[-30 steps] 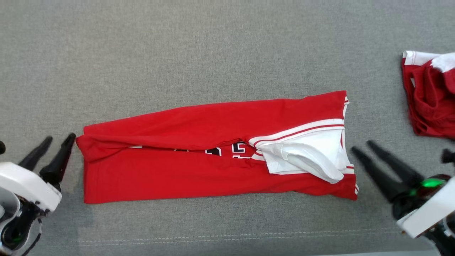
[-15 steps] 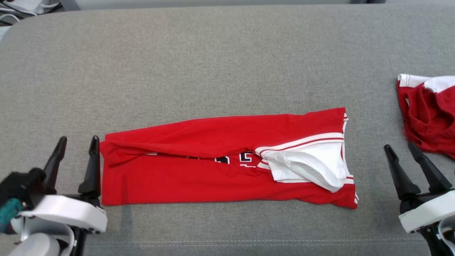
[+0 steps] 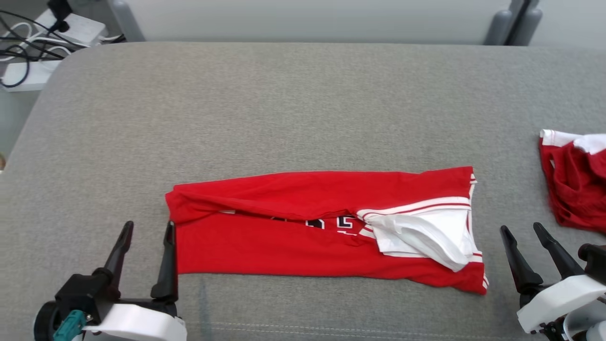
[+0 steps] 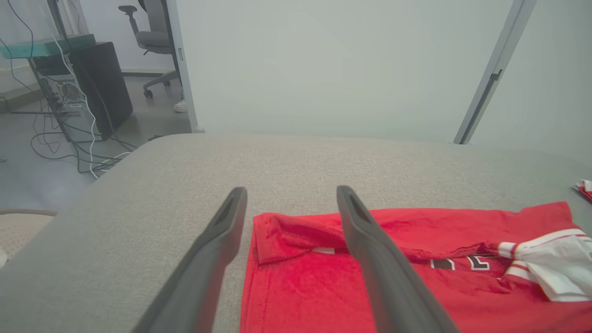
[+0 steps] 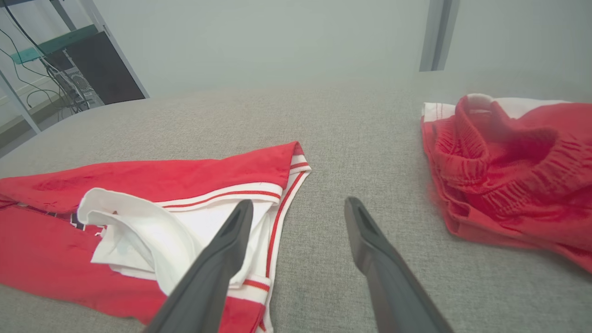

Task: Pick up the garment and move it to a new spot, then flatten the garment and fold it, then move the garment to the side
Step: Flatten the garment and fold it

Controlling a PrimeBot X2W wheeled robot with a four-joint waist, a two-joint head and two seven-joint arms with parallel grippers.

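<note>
1. Two grippers flank one garment, a red jersey folded into a long band. It lies across the middle of the grey padded surface, its length running left to right in the head view.
2. White panels with red stripes bunch up at the band's right end. Dark lettering peeks out of the slit along its middle, and the left end carries a small rumpled fold.
3. The left gripper has its two dark fingers spread wide and holds nothing. Its inner finger sits just beside the garment's left edge, and in the left wrist view that edge falls between the two fingers. Whether the finger touches the cloth, I cannot tell.
4. The right gripper is likewise spread wide and empty. It is near the garment's right end but apart from it, over bare grey fabric.
5. A second red garment, crumpled and with a gathered elastic band, lies at the surface's right edge, on the far side of the right gripper from the jersey.
6. A white power strip sits on the floor beyond the surface's far left corner.
</note>
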